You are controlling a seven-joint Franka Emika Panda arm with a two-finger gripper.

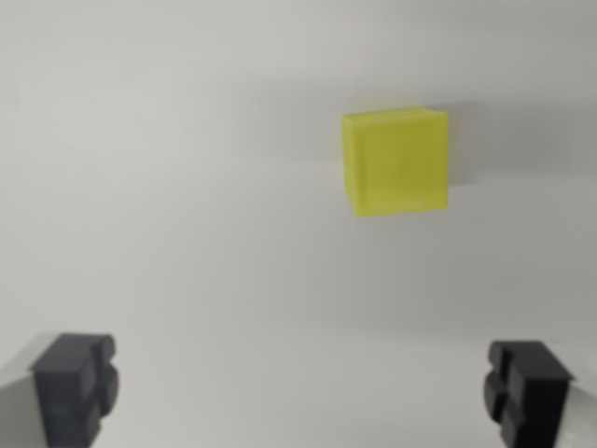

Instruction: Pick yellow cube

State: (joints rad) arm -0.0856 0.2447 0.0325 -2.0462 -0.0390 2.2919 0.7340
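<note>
**Pincer poised short of cube**

The pincer [300, 392] hangs released at the bottom of the frame, its dark fingertips [75, 385] spread to the lower corners and holding nothing, likely set wide to straddle its target. Beyond, right of centre in the upper frame, the yellow cube [395, 162] sits alone on the pale counter [168, 205], off the pincer's midline and ungrasped.

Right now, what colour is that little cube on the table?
Yellow. The cube is a bright lemon shade against the pale table, seen in the wrist view, the only one here.
</note>
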